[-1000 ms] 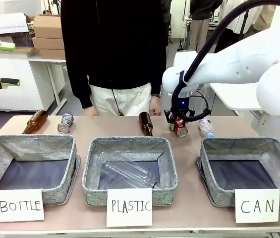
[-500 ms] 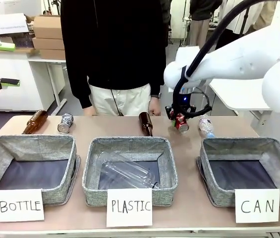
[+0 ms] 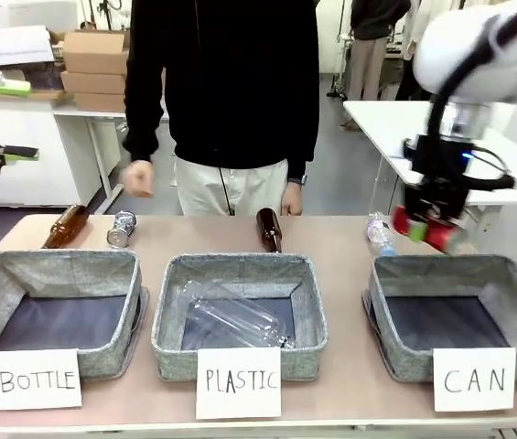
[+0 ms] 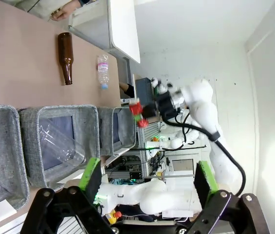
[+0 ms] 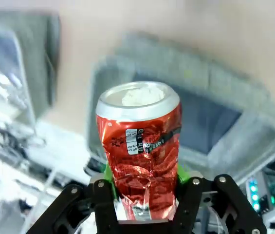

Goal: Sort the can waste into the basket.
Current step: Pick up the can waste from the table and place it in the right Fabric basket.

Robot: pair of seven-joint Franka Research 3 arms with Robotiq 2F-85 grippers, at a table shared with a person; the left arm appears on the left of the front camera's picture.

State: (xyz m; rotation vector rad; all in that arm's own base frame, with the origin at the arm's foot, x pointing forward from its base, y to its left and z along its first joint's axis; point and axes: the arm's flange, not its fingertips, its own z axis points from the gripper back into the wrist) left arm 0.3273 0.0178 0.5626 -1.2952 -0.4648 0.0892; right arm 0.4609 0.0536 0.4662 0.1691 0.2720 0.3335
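**Red can hanging over the CAN basket**

Up front on the right of the desk (image 3: 340, 384) sits the grey CAN basket (image 3: 404, 352), its dark inside wide open. Just above its far edge, the right gripper (image 3: 425, 229) has its fingers clamped on the dented red can (image 5: 139, 141). The can's long axis runs across the fingers, silver top pointing sideways. The left gripper (image 4: 148, 179) fingers are spread wide, holding nothing. Behind the basket lies a small clear bottle (image 3: 379, 233), then a brown bottle (image 3: 269, 229) mid-desk. The crushed silvery can (image 3: 121, 227) lies on its side far left.
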